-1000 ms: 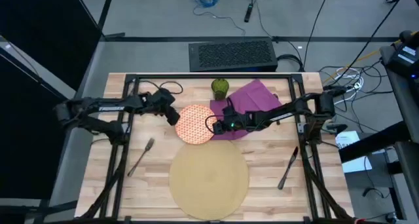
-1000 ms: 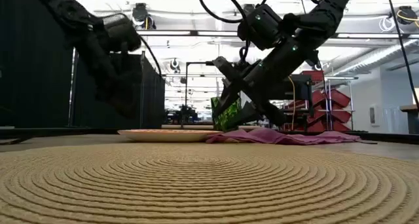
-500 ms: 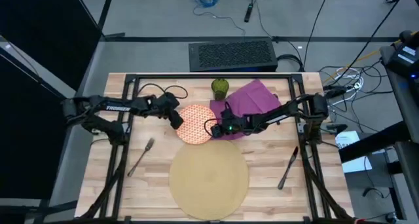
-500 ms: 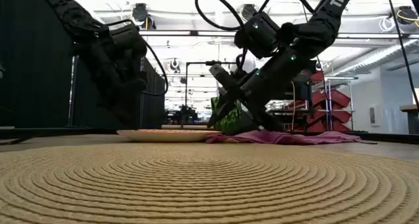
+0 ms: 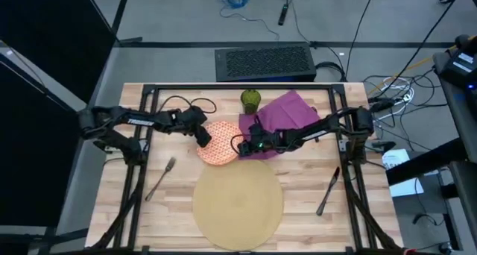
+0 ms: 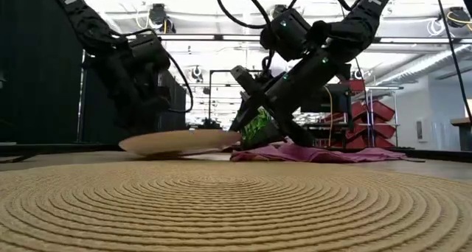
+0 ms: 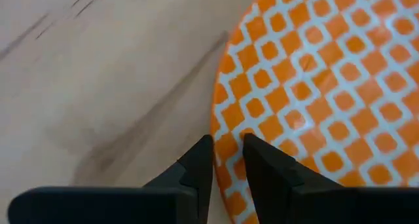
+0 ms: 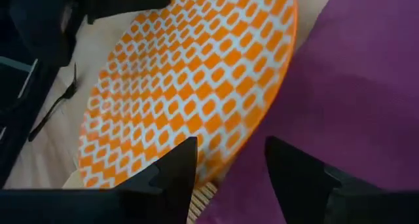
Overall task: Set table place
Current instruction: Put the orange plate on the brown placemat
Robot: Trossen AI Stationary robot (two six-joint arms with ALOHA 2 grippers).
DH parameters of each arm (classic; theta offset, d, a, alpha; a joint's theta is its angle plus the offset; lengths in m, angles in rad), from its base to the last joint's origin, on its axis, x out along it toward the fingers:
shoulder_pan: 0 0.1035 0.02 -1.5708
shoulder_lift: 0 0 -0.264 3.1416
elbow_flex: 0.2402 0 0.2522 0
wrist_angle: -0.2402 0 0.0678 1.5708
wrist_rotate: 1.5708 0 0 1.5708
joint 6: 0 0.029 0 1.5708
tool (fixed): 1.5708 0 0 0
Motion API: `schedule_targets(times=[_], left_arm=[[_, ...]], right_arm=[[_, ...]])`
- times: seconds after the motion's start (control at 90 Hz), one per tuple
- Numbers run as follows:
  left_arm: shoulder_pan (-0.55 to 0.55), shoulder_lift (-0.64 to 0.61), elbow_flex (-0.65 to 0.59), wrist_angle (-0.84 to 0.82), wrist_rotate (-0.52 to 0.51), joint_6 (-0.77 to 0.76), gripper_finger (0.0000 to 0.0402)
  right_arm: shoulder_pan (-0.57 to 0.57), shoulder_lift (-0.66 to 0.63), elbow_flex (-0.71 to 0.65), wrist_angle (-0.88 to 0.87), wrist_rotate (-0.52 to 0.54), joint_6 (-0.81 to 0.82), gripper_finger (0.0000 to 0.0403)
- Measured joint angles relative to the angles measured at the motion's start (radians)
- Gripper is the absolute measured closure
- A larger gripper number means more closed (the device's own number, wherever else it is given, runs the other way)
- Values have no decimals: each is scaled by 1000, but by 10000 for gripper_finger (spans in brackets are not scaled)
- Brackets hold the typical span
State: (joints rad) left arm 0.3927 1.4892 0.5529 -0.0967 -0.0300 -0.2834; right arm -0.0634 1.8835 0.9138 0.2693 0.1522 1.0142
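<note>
The orange-and-white patterned plate (image 5: 218, 145) lies on the table (image 5: 149, 210), beyond the round tan mat (image 5: 237, 206). It is tilted, its right side raised. My left gripper (image 5: 201, 138) is shut on its left rim. My right gripper (image 5: 240, 145) stands open at the plate's right rim, where the plate borders the purple napkin (image 5: 287, 119). The rim runs between its fingers (image 8: 177, 165). The green cup (image 5: 250, 100) stands behind the plate. My left gripper pinches the plate's left rim (image 7: 226, 142) between its two fingers, one on the patterned face and one on the outer side. The fingers slant down from the table's left. The plate (image 6: 181, 141) sits tilted, left side low by the table, right side higher. My right gripper has a fingertip (image 6: 237, 134) at the plate's raised right rim. I cannot tell whether that fingertip touches the rim or lies under it.
A fork (image 5: 160, 177) lies left of the mat and a knife (image 5: 328, 189) lies right of it. Black rails (image 5: 238, 87) frame the table top. No bare wood shows between the mat and the plate.
My left gripper has come down and toward the table's right onto the plate's left rim. My right gripper has dropped to the plate's right rim. The plate has slid slightly toward the table's left, and its right side has tipped up off the napkin's edge.
</note>
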Motion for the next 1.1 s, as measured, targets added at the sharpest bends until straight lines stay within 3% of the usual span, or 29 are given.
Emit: schedule_targets(times=[0.322, 0.456, 0.589, 0.733, 1.1], left_arm=[[-12, 2, -2, 23, 25, -18, 333], [-20, 3, -3, 35, 25, -26, 333], [-26, 0, -4, 20, 18, -26, 333], [-26, -19, -6, 13, 15, -27, 333], [-2, -280, -6, -23, -4, 32, 334]], right_arm=[[-1, 42, 0, 58, 6, 12, 263], [0, 50, 18, 69, 6, -17, 294], [-2, 48, 42, 40, 10, -38, 352], [-4, 47, 50, 29, 18, -70, 357], [-12, -57, 58, -23, -22, -179, 396]])
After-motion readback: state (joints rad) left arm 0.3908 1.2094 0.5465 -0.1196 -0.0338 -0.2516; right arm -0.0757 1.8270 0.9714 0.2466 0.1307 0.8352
